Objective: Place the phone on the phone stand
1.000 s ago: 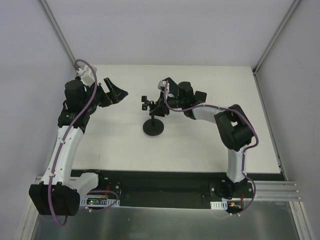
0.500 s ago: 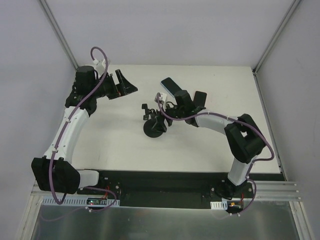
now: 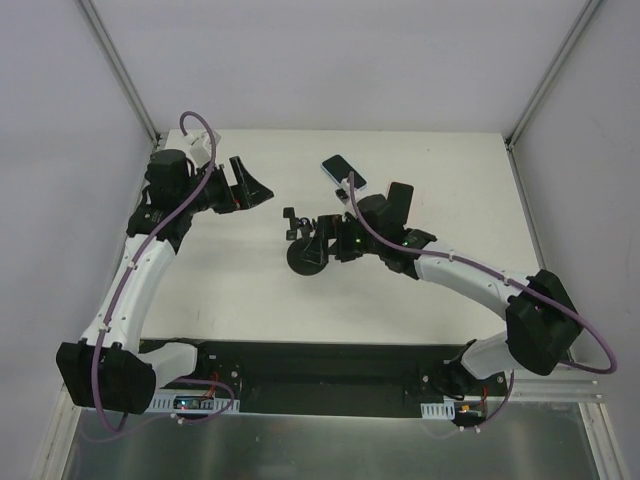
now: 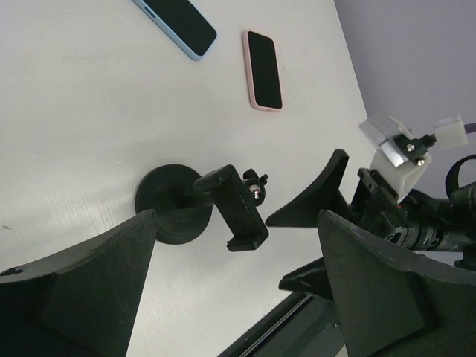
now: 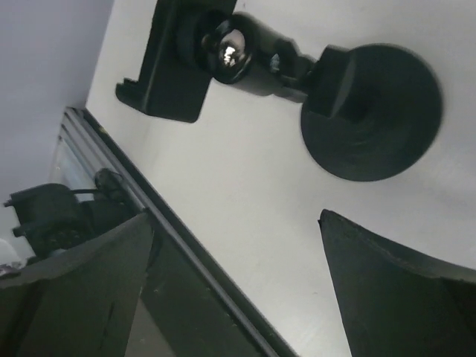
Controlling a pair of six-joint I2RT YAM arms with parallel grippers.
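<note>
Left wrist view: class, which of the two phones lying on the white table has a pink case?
The pink-cased, black-screened phone, wholly in view; the light-blue-cased phone is cut off by the picture's top edge.

R arm has stretched out low, elbow swung twd near-right corner. R gripper (image 3: 332,240) rose from by the cradle to just right of the phone stand (image 3: 307,258) base. Blue phone (image 3: 343,171) nr far edge, covered 1 s ago, now shows. L gripper (image 3: 256,186) shifted slightly twd table middle, L arm straighter.
</note>
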